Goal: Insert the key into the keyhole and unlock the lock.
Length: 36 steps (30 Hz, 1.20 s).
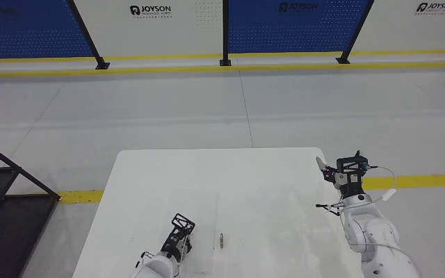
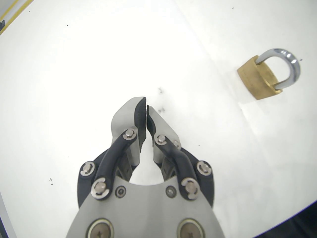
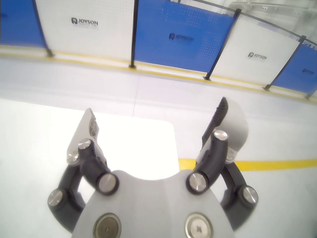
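A brass padlock (image 2: 260, 79) with a silver shackle stands upright on the white table (image 1: 264, 194). From above the padlock (image 1: 221, 240) is a small dark object near the front edge. My left gripper (image 2: 146, 104) hangs just above the table a short way from the lock, its fingers shut with nothing between them; in the top view the left gripper (image 1: 182, 224) sits to the left of the padlock. My right gripper (image 3: 157, 112) is open and holds nothing, raised over the table's far right corner (image 3: 168, 125). The top view has the right gripper (image 1: 341, 167) at the right edge.
A black metal frame (image 1: 21, 187) stands on the floor left of the table. Blue and white fence panels (image 1: 292, 24) run along the back, well away. A yellow floor line (image 1: 407, 182) passes the table's right side. Bare tabletop spreads between the two arms.
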Available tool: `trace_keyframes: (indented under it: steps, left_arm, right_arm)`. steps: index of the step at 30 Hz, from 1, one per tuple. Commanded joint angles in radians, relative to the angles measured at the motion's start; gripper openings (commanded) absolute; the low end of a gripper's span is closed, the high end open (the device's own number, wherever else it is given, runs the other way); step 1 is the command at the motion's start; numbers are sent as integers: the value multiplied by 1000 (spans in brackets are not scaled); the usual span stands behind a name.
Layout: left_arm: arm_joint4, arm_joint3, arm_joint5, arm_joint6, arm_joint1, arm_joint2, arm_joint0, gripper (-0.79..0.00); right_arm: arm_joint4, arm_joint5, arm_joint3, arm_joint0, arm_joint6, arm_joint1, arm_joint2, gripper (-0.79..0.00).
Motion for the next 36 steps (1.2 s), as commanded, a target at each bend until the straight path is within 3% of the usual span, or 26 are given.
trace_keyframes:
  steps: [1,7,12,16,24,29,36]
  left_arm:
    - [-6,-11,-1,7,1,-8,10,-785]
    - [-46,-70,-17,65,7,-47,48,-785]
    - [-145,-145,-73,259,16,-114,130,-785]
    - [-230,-148,-216,471,28,-189,202,-785]
    - [-314,-82,-492,790,49,-309,242,-785]
    - [-272,-35,-567,979,55,-346,241,-785]
    - [-266,-21,-578,1005,56,-347,240,-785]
  right_arm:
    - [0,0,0,0,0,0,0,0]
    - [0,0,0,0,0,0,0,0]
    - [0,0,0,0,0,0,0,0]
    - [0,0,0,0,0,0,0,0]
    - [0,0,0,0,0,0,0,0]
    - [-5,-10,-2,0,-6,0,-4,0]
    - [-109,-131,-70,-44,-28,1,-78,0]
